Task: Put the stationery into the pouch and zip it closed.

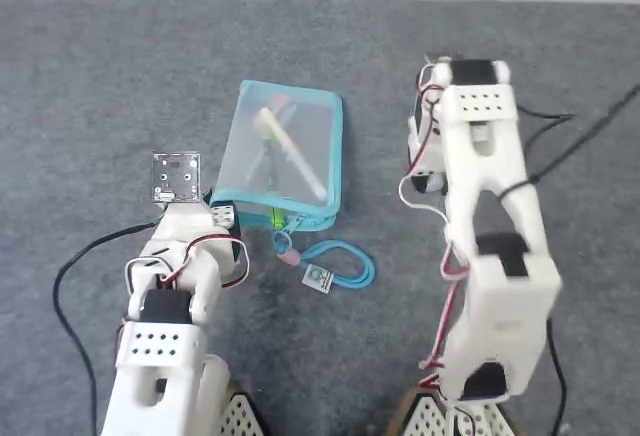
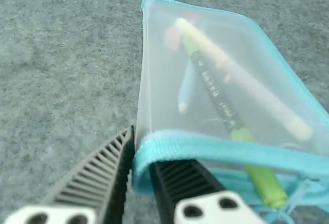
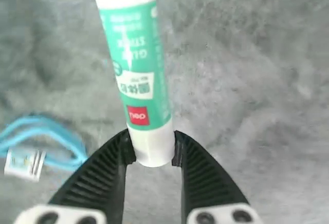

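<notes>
the glue stick (image 3: 139,70) is cut off at its far end; the right claw (image 3: 150,144) pinches its white end. pens (image 1: 290,151) inside the mesh pouch (image 1: 240,171) overlap, hard to count, a green pen (image 2: 259,180) at the zip edge. the left claw (image 2: 140,149) nips the pouch's teal corner on the grey mat (image 1: 100,86). a blue strap (image 1: 345,261) with a tag (image 1: 318,278) lies beside. the stick's green label bears white print.

The high view looks down over the whole counter (image 1: 100,106). Wrist views sit close behind the left gripper (image 2: 143,149) and right gripper (image 3: 151,142), facing the counter. High and left wrist views share the pouch (image 1: 285,151).
</notes>
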`<move>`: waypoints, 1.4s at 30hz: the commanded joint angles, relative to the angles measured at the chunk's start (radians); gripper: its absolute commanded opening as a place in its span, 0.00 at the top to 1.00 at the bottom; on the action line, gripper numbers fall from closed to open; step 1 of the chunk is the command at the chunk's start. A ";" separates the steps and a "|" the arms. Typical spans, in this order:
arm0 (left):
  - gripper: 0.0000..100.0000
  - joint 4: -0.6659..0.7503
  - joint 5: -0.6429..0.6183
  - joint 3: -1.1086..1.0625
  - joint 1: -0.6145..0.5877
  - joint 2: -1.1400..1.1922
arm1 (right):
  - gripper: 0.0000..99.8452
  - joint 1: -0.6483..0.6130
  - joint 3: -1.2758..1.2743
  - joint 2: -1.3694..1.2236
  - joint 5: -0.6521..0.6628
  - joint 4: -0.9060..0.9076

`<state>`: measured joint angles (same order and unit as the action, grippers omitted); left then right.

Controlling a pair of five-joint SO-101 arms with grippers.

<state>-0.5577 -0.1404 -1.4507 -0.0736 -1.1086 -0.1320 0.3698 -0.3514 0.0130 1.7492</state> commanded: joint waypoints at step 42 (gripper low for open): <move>0.99 0.037 0.028 0.038 0.032 -0.006 | 0.99 -0.608 -0.445 0.389 0.187 -0.254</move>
<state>-0.5547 -0.1343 -1.4507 -0.0660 -1.1086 -0.7411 -0.1718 0.0414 0.2202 1.5006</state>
